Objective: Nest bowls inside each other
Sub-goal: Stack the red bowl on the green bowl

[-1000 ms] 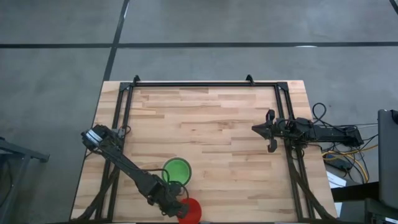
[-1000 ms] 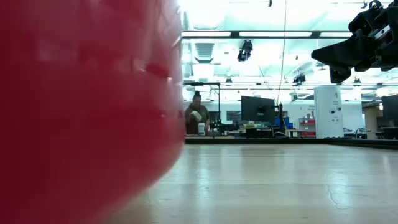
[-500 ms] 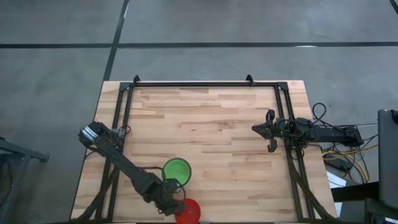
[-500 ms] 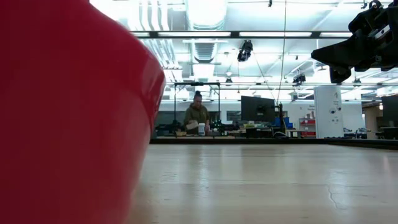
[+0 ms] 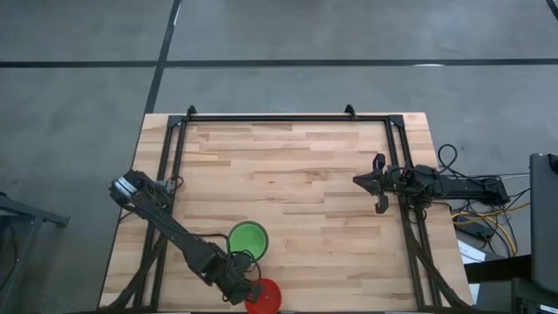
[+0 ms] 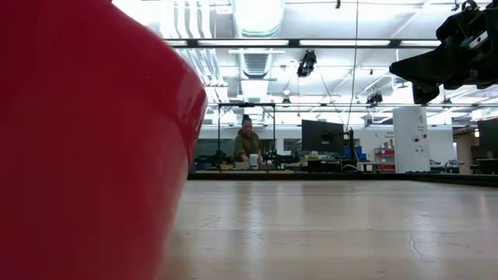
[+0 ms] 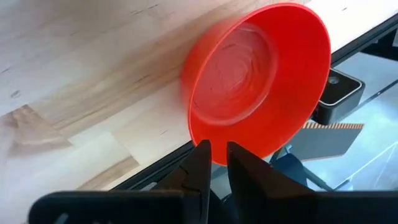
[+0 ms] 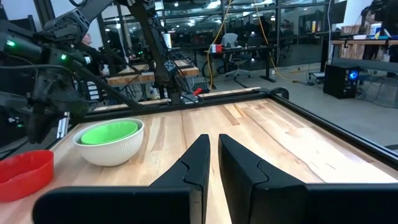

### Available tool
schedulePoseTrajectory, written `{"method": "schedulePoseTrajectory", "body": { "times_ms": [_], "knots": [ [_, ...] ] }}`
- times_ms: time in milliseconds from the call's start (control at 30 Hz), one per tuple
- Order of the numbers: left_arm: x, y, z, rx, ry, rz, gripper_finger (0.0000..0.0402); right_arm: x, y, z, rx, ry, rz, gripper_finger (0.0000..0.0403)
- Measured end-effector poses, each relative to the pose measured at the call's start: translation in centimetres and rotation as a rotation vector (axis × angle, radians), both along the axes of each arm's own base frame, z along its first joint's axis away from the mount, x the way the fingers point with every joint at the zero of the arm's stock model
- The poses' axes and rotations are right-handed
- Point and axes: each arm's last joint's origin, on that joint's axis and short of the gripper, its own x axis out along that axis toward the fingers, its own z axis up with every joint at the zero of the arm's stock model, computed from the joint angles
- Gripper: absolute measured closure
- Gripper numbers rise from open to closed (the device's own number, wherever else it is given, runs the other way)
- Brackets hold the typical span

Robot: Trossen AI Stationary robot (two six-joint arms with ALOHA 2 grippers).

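A red bowl (image 5: 263,298) is at the table's near edge, close in front of the low camera (image 6: 78,155). My left gripper (image 5: 248,288) is shut beside it, holding nothing. In the left wrist view the red bowl (image 7: 261,81) has its hollow facing the camera, and it reaches out past the table's edge. A green bowl (image 5: 248,237) sits nested in a white bowl (image 8: 112,152) just beyond, standing on its base. My right gripper (image 5: 356,181) waits shut above the table's right side, pointing level toward the left. My left gripper has its two closed fingers in front of the red bowl's rim (image 7: 217,146), on the side of the bowl nearest the arm. The fingers slant down from the table's left. Whether the bowl's base is clear of the table I cannot tell.
A dark metal frame (image 5: 288,118) runs around the tabletop. Bare wood lies between the bowls and the right arm. In the room beyond the far edge a person (image 6: 247,144) stands at a bench.
My left gripper has risen a little and drawn slightly toward the table's left, shut and empty beside the red bowl. The bowl has moved too: in the low view its edge has pulled back leftward.
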Motion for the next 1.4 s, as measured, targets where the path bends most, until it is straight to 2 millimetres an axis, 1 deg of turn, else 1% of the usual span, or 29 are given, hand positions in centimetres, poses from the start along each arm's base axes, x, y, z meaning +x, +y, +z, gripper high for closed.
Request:
{"method": "schedulePoseTrajectory", "body": {
  "times_ms": [67,133,200,400,533,767,933,1100,1267,1400],
  "knots": [
    [0.0,-0.1,0.0,-0.006,0.006,0.014,0.0345,0.0,0.0,0.0,0.000,0.000,0.000,0.0369],
    [-0.1,0.0,0.0,0.001,0.011,0.024,0.0334,0.0,0.0,0.0,-0.001,0.000,0.000,0.0369],
    [-0.1,0.0,-0.1,0.010,0.010,0.034,0.0313,0.0,0.0,0.0,0.000,0.000,0.000,0.0369],
    [0.0,0.2,-0.1,0.043,-0.013,0.075,0.0232,0.0,0.0,0.0,-0.001,0.000,0.000,0.0369],
    [0.0,0.3,-0.1,0.083,-0.049,0.096,0.0207,0.0,0.0,0.0,0.000,0.000,0.000,0.0369],
    [0.0,0.2,-0.1,0.151,-0.107,0.068,0.0208,0.0,0.0,0.0,-0.001,0.000,0.001,0.0369],
    [-0.4,-0.1,-0.2,0.155,-0.102,0.053,0.0209,0.0,0.0,0.0,-0.001,0.000,0.000,0.0369],
    [-0.5,-0.5,-0.9,0.165,-0.093,0.040,0.0209,0.0,0.0,0.0,-0.001,0.000,0.000,0.0369],
    [-0.4,-1.2,-1.1,0.162,-0.153,-0.025,0.0209,0.0,0.0,0.0,-0.001,0.001,0.001,0.0369],
    [-0.6,-1.4,-1.2,0.174,-0.158,-0.050,0.0209,0.0,0.0,0.0,-0.001,0.000,0.001,0.0369]
  ]
}}
